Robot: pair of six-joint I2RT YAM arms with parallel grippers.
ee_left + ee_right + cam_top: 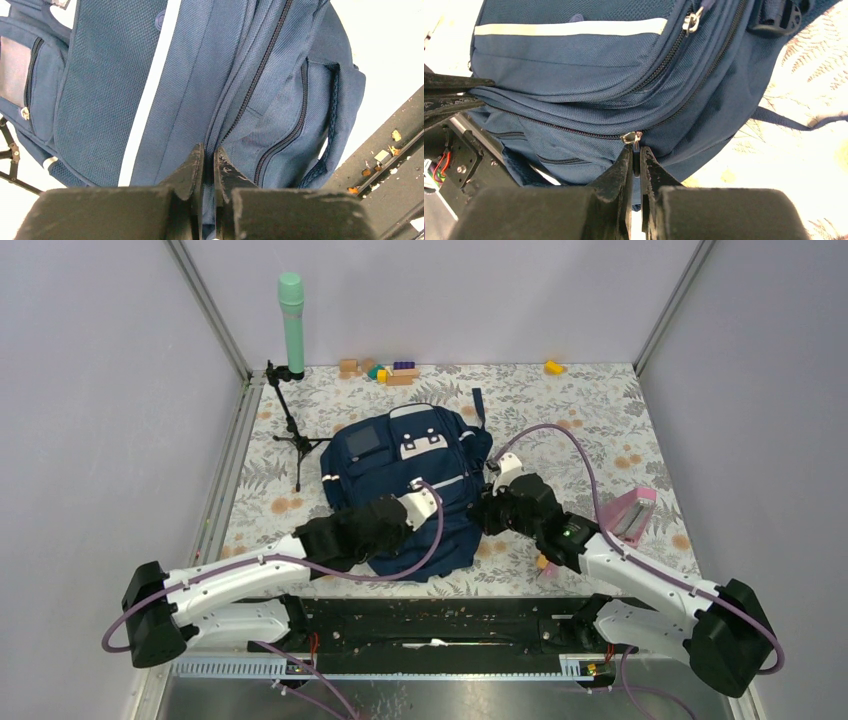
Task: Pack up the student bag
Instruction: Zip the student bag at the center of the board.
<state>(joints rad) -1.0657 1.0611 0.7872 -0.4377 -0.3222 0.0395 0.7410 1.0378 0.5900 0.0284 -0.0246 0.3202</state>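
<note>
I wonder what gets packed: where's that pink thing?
Overhead view: the pink case lies near the table's right edge, beside the right arm, right of the student bag.

navy student bag [398, 462], white reflective stripes, lying flat, front pocket up

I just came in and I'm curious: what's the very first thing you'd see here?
The big navy student bag lying in the middle of the flowery table, with both arms on it. The right claw pinches a silver zipper pull on its side; the left claw nips its fabric. A tall green tube stands at the back left.
</note>
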